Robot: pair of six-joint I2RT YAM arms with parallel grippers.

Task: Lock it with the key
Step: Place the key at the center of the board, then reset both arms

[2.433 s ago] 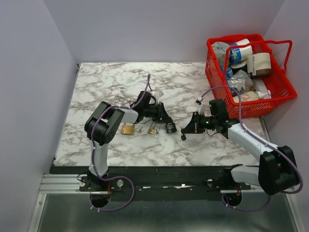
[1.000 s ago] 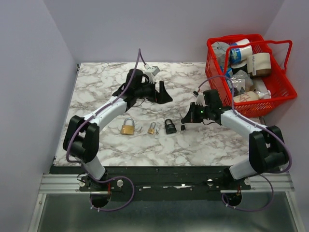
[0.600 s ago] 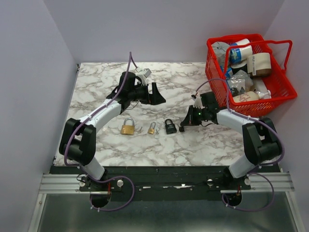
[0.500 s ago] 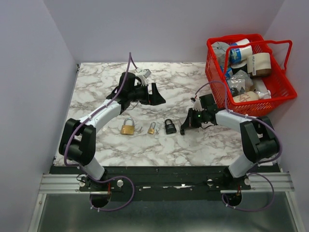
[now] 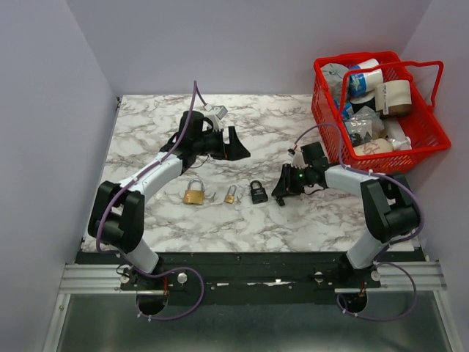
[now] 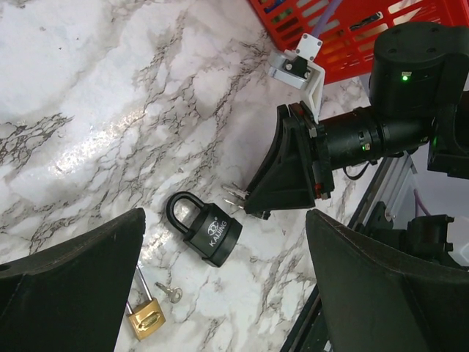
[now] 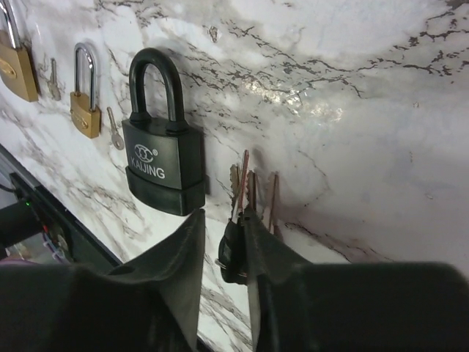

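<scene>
The key [image 7: 236, 242], a small bunch with black heads and silver blades, lies with its blades to the back on the marble just right of the black padlock [image 7: 161, 165]. My right gripper [image 7: 223, 220] is low over the table with its jaws parted. The bunch lies against the right finger and there is a gap to the left one. In the top view the key [image 5: 279, 199] lies beside the black padlock [image 5: 258, 193] under the right gripper [image 5: 282, 192]. My left gripper [image 5: 238, 147] hovers wide open behind the locks, holding nothing.
A small brass padlock [image 5: 230, 195] with a loose key and a larger brass padlock [image 5: 193, 194] lie left of the black one. A red basket [image 5: 377, 163] full of items stands at the back right, close to the right arm.
The right gripper has come down, next to the black padlock, and its jaws have parted from a shut grip on the key. The left arm has risen and opened its gripper.
</scene>
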